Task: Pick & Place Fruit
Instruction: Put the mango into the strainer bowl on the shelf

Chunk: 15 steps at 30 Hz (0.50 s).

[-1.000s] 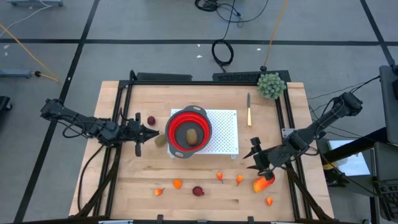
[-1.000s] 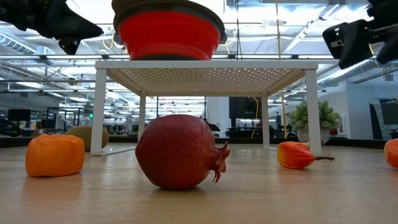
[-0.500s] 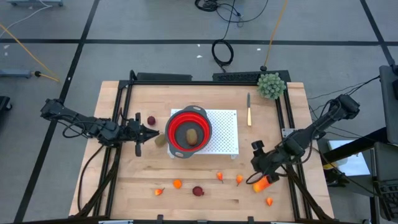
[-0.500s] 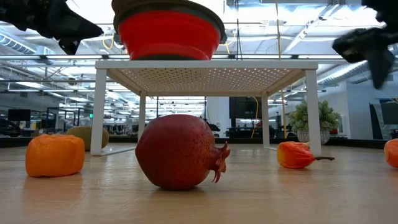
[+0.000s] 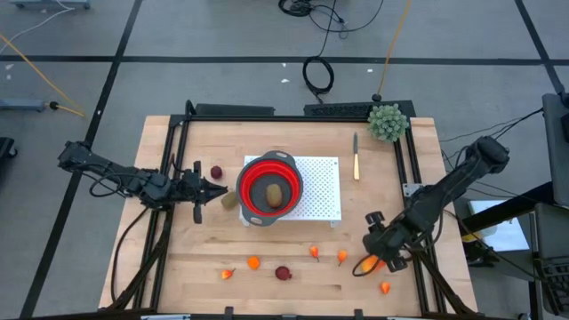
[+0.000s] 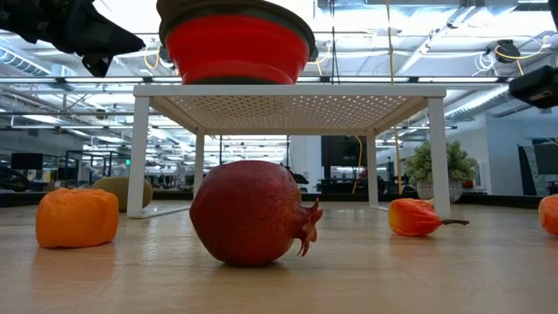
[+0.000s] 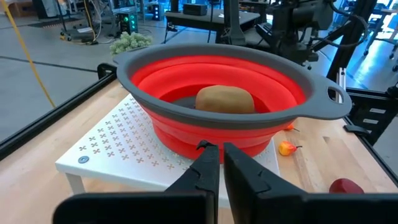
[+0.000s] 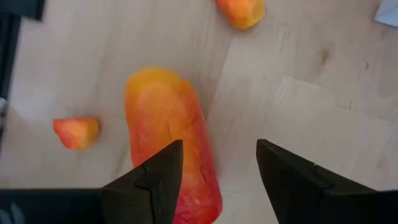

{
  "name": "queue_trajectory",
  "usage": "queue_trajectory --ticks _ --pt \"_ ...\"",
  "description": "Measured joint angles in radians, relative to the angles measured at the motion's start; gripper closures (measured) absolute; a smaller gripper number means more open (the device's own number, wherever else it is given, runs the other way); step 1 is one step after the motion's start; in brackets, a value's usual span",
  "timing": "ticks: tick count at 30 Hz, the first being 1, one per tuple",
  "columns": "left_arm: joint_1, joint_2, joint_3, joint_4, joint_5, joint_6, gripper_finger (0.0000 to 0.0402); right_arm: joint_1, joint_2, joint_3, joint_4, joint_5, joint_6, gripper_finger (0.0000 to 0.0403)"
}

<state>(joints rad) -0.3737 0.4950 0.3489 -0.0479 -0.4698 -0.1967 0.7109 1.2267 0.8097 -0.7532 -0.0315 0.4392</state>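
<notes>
At the near edge of the surface (image 5: 178, 276), toward its right corner, the right tool (image 5: 374, 252) hangs low over the large red-orange oblong fruit (image 8: 171, 143), fingers about half open with nothing between them; in its wrist view one finger overlaps the oblong's side and the other stands over bare wood, so the fruit is not yet centred in the gap. The step in hand looks like the approach to a grasp on this piece, and the next move probably calls for a small sideways shift to straddle the oblong, then a descent and a close. Counting along the near strip in the high view: one oblong, five tiny orange bits (image 5: 253, 262) scattered beside it and off to the left, and one dark red ball (image 5: 283, 273) between them. Farther in, a red collapsible bowl (image 5: 269, 188) sits on a white perforated stand (image 5: 320, 191) and already holds one brown kiwi (image 5: 275, 193); a second kiwi (image 5: 228, 201) lies on the wood just left of the bowl, right by the left tool (image 5: 216, 190), which waits there with its fingers nearly together and empty, and a second dark red ball (image 5: 216, 172) lies just beyond. At the far side lie one wooden-handled knife (image 5: 356, 156) and one green bushy ball (image 5: 388, 122).
</notes>
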Motion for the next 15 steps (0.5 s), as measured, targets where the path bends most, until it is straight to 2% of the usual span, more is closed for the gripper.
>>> queue_trajectory --ticks 15 --pt "0.000 0.000 0.000 0.001 0.000 -0.014 0.0376 0.000 -0.114 0.000 0.000 0.000 0.162 0.0204"
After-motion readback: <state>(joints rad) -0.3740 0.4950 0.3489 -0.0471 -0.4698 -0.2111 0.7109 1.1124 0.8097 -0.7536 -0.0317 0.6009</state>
